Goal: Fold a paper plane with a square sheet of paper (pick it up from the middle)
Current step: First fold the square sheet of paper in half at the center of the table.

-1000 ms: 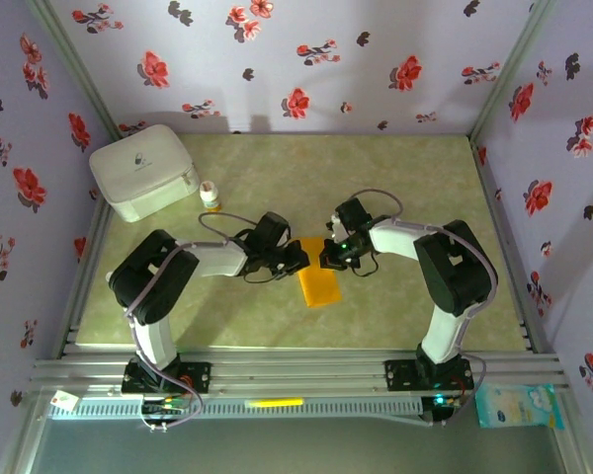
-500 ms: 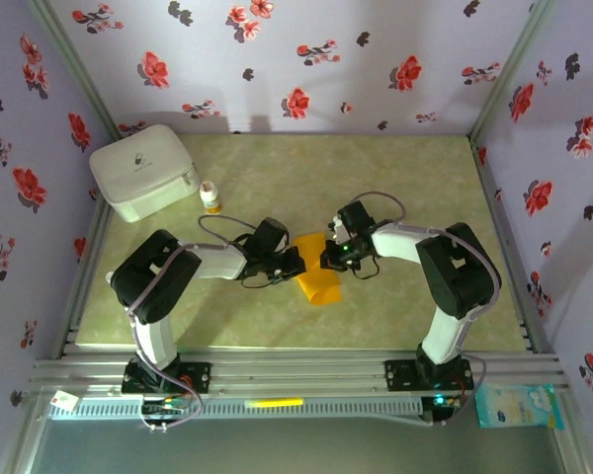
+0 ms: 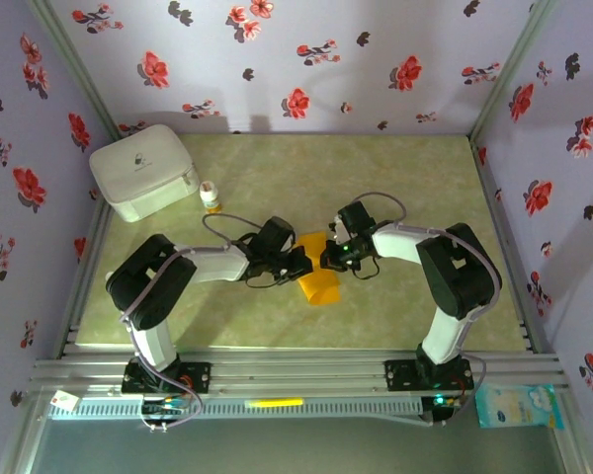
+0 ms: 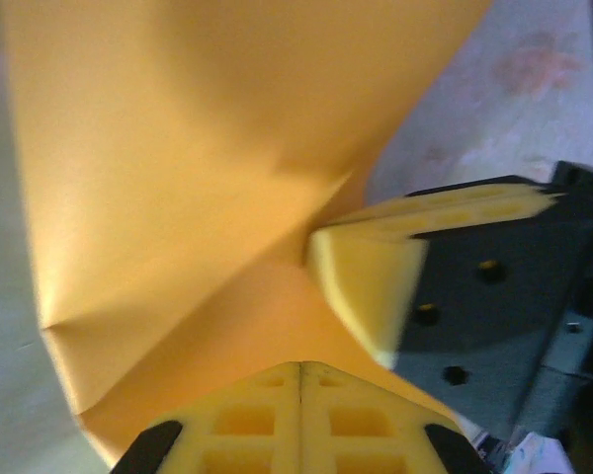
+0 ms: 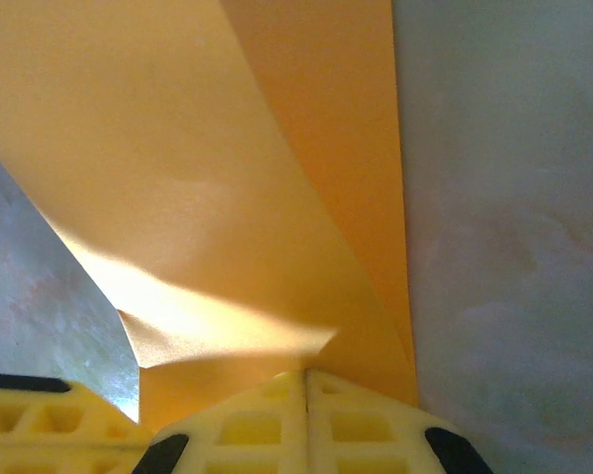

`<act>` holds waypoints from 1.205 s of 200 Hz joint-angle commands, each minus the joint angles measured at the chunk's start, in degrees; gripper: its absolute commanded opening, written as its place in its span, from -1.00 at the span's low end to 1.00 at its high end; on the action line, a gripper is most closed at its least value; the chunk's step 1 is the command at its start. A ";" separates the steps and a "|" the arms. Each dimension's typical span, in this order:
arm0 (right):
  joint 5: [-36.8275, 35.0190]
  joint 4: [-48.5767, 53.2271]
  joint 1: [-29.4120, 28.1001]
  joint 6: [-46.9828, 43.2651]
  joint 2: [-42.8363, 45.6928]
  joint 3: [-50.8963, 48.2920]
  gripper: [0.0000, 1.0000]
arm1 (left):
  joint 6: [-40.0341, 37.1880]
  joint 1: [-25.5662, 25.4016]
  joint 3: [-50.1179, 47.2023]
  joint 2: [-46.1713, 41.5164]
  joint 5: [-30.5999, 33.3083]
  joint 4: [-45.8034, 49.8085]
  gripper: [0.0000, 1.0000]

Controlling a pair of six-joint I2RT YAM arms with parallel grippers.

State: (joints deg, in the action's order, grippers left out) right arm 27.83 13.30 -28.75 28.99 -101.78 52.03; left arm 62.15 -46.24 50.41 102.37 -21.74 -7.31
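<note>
Paper (image 3: pixel 316 283) about as long as 1 second ago, already folded then. Left pincer (image 3: pixel 301 263) has edged right toward right pincer (image 3: pixel 331 259). Judged: fold being drawn up between them, crease not yet pressed. Each pincer clamped on paper's middle, fingertips almost meeting. 2 arms reach inward, low over table (image 3: pixel 405 197) centre, elbows outward. Paper sits mid-table between the pincers, near end pointing at bases.

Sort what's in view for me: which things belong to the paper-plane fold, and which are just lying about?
In the job:
- square sheet of paper, orange, partly folded
- left claw and right claw, both shut on it

Lying about:
- white box, far left corner
- small bottle with orange cap, beside the box
- blue-green packet, off the table at the near right
</note>
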 commanded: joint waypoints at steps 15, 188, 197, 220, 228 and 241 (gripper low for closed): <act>-8.04 7.38 0.36 0.32 -2.55 -3.51 -1.00 | 0.73 -0.18 -4.82 0.11 0.58 -1.83 -1.00; -9.37 8.31 0.45 1.08 -1.04 -4.21 -1.00 | 6.60 -2.41 -8.98 -1.32 -0.66 -11.83 -1.00; -9.45 8.26 0.45 1.06 -1.01 -4.31 -1.00 | 6.92 -2.54 -10.34 -1.08 -0.51 -12.61 -1.00; -9.59 8.27 0.41 1.12 -0.85 -4.65 -1.00 | 7.02 -2.80 -13.96 -0.81 0.35 -13.51 -1.00; -9.73 8.23 0.45 1.23 -0.80 -4.73 -1.00 | 7.02 -2.89 -15.09 -0.92 0.55 -13.88 -1.00; -9.82 8.10 0.45 1.32 -0.83 -4.92 -1.00 | 7.03 -3.04 -16.45 -1.93 0.89 -13.96 -1.00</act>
State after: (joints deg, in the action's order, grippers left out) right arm 26.15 12.86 -28.75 29.19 -100.38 50.65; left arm 68.45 -48.56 37.54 100.42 -21.67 -22.63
